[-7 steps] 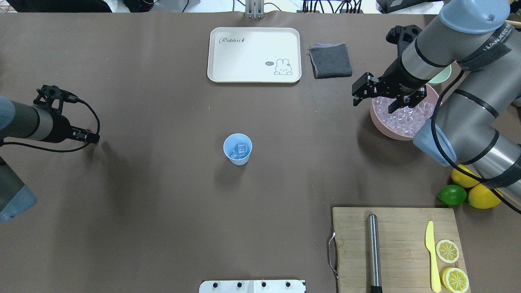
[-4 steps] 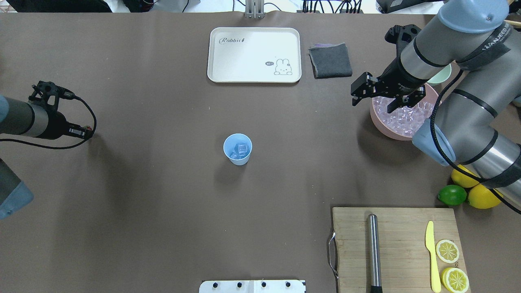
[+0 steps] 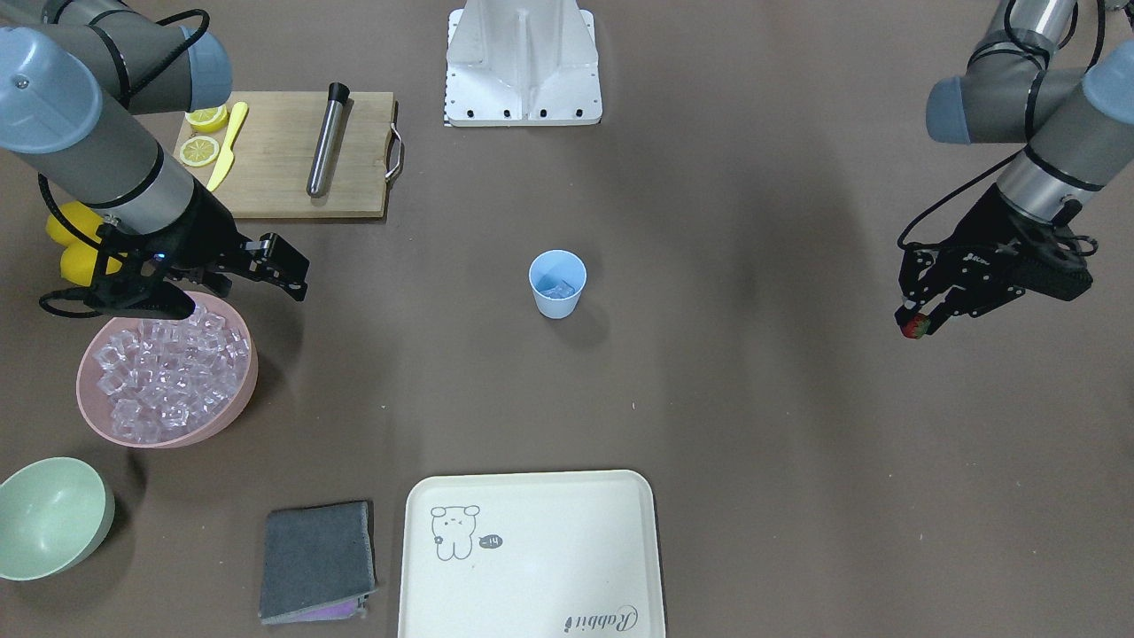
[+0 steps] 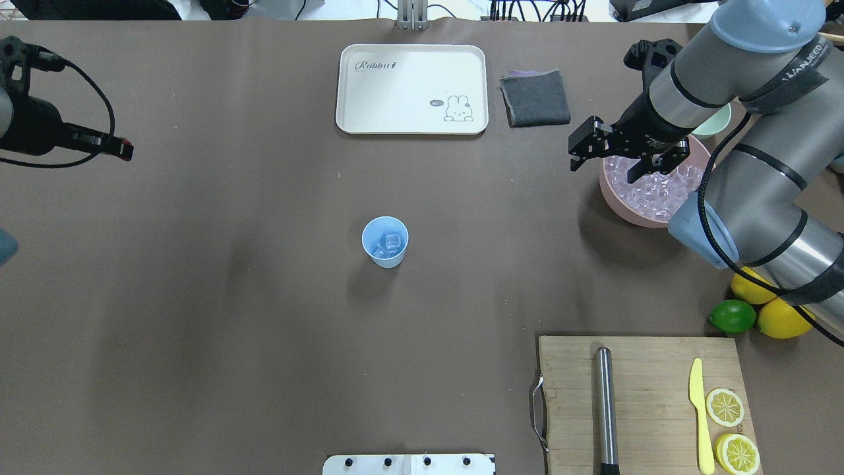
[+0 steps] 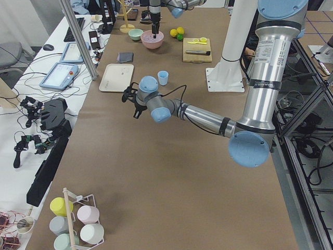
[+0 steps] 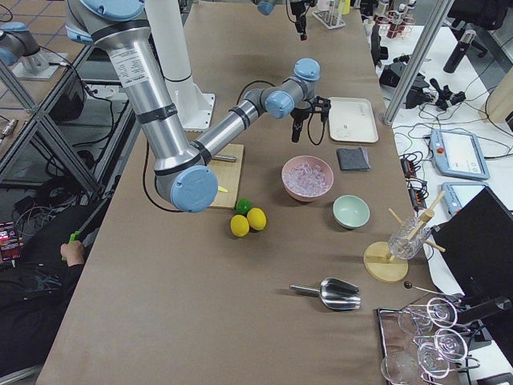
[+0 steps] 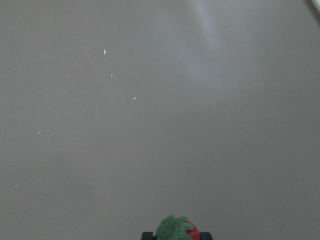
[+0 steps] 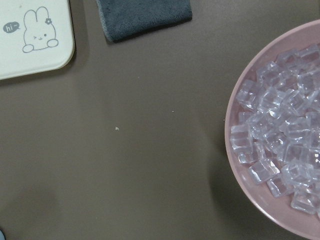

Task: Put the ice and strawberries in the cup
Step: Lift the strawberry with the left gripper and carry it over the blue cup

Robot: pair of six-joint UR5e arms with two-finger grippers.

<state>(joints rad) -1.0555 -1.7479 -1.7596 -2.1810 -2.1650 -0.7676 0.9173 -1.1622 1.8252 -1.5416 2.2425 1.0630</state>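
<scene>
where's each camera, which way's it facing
Front-facing: across the table, facing the robot; left arm at right.
Overhead: behind the robot, looking down; left arm at left.
Exterior left: table's end, left arm near.
Exterior right: other end, right arm near.
Left wrist: down at table; strawberry in fingertips.
Right wrist: down at pink bowl's ice; no robot parts.
Shared: first two show the cup.

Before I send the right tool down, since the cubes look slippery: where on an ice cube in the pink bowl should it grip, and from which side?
Take a top cube of the ice across two flat opposite faces, coming straight down. The cubes lie heaped in the pink bowl, whose wall would likely block a sideways approach; the right tool is open above its rim.
</scene>
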